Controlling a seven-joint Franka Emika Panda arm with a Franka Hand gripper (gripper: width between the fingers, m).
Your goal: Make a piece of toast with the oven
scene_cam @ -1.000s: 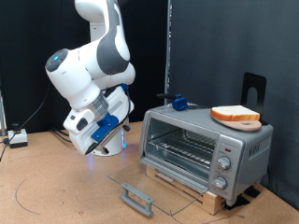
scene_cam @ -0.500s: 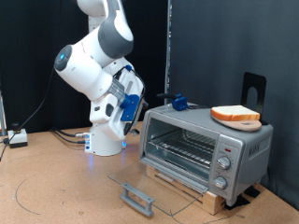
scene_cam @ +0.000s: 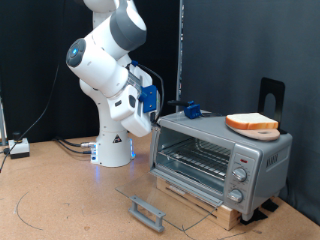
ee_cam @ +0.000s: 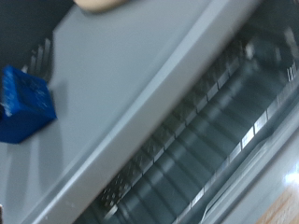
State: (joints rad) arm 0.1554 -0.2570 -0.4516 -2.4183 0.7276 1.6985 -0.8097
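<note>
The silver-grey oven (scene_cam: pixel 262 158) stands on a wooden base at the exterior view's right. Its glass door (scene_cam: pixel 150 200) lies open and flat in front, and the wire rack (scene_cam: pixel 195 160) inside is bare. The piece of toast (scene_cam: pixel 252 123) lies on top of the oven near its right end. My gripper (scene_cam: pixel 152 100) hangs in the air just left of the oven's upper left corner, touching nothing. The wrist view shows no fingers. It shows the oven's grey top (ee_cam: pixel 140 65), the rack (ee_cam: pixel 201 140) and a pale sliver at the edge (ee_cam: pixel 103 4).
A small blue object (scene_cam: pixel 191 109) sits on the oven's top left part and also shows in the wrist view (ee_cam: pixel 23 105). A black stand (scene_cam: pixel 271 95) rises behind the oven. A small box with cables (scene_cam: pixel 18 148) lies at the table's left. A dark curtain hangs behind.
The arm has swung up and to the right, from low beside its base to level with the oven's top left corner. The oven, door and toast have not moved.
</note>
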